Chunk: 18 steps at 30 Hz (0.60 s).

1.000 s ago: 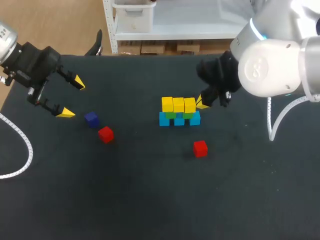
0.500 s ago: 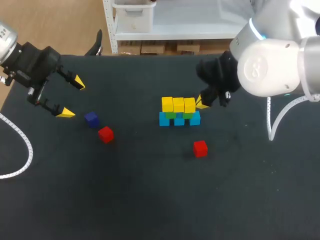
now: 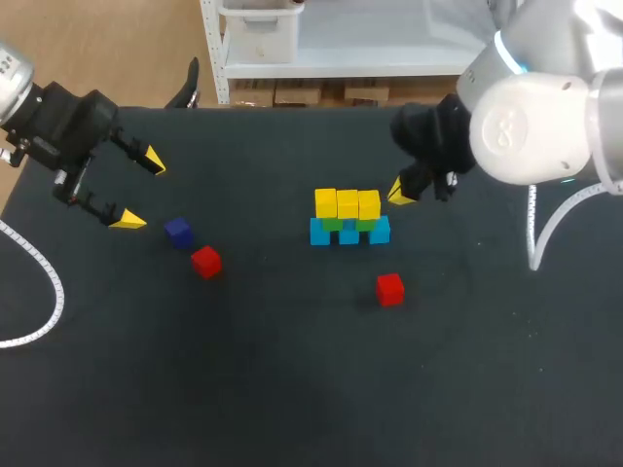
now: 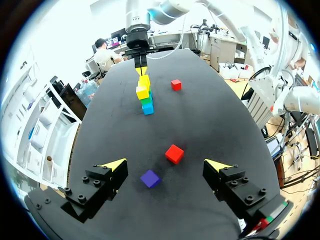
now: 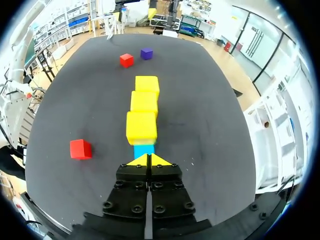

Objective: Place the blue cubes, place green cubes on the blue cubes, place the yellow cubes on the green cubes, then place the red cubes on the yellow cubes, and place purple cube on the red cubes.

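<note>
A: The right gripper (image 5: 148, 160), how does it stand?

B: Its two yellow tips are pressed together and nothing is between them. It hangs close to one end of the stack. The yellow cubes (image 5: 144, 102) run in a row straight ahead of it, and a blue cube (image 5: 144, 150) shows under the nearest one.

A: And the left gripper (image 4: 166, 164)?

B: Its fingers are spread wide and hold nothing. The purple cube (image 4: 150, 178) lies on the table between the fingers, and one red cube (image 4: 174, 153) lies just ahead of it. The stack is far ahead.

A: How much of the task is done?

B: I judge the blue, green and yellow layers are finished. The green cubes (image 3: 334, 224) show only a little between the other two colours. The red layer is not begun. The second red cube (image 5: 80, 149) rests on the table beside the right gripper, apart from the stack. The purple cube comes last.

A: Any containers?

B: I see none on the table; every loose cube lies directly on the table (image 3: 292, 389).
</note>
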Available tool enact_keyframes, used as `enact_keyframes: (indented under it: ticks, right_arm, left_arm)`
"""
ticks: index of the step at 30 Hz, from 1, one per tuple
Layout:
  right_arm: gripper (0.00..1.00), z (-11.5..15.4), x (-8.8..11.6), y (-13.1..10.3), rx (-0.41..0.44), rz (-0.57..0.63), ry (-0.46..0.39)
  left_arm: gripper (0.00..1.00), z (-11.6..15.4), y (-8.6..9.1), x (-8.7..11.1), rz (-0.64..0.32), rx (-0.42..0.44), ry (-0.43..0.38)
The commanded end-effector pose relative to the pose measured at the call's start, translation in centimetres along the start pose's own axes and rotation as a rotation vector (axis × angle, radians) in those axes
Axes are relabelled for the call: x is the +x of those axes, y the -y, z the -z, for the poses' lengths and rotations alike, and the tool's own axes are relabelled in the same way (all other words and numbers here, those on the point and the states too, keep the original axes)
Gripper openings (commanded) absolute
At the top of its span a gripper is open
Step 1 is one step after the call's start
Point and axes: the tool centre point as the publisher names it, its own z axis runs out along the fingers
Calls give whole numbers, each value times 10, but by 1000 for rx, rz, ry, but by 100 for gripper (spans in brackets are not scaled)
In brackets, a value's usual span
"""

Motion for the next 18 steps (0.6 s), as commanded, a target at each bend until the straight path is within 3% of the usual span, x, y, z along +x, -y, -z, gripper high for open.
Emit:
enact_keyframes:
  ticks: [1, 3, 5, 6, 13, 18]
  right_arm:
    - [36, 20, 16, -6, 23, -14, 23]
    - [49, 28, 23, -5, 28, -25, 38]
    - [89, 34, 29, -5, 15, -30, 65]
    - [100, 37, 32, -5, 8, -29, 77]
    - [100, 59, 52, -14, -29, -22, 160]
    - [100, 69, 58, -36, -49, 31, 173]
  left_arm:
    - [100, 0, -1, 1, -3, 2, 2]
    - [100, 0, -1, 1, -3, 2, 2]
    - [100, 0, -1, 1, -3, 2, 2]
    - [100, 0, -1, 1, -3, 2, 2]
    - [100, 0, -1, 1, -3, 2, 2]
    - [100, 0, -1, 1, -3, 2, 2]
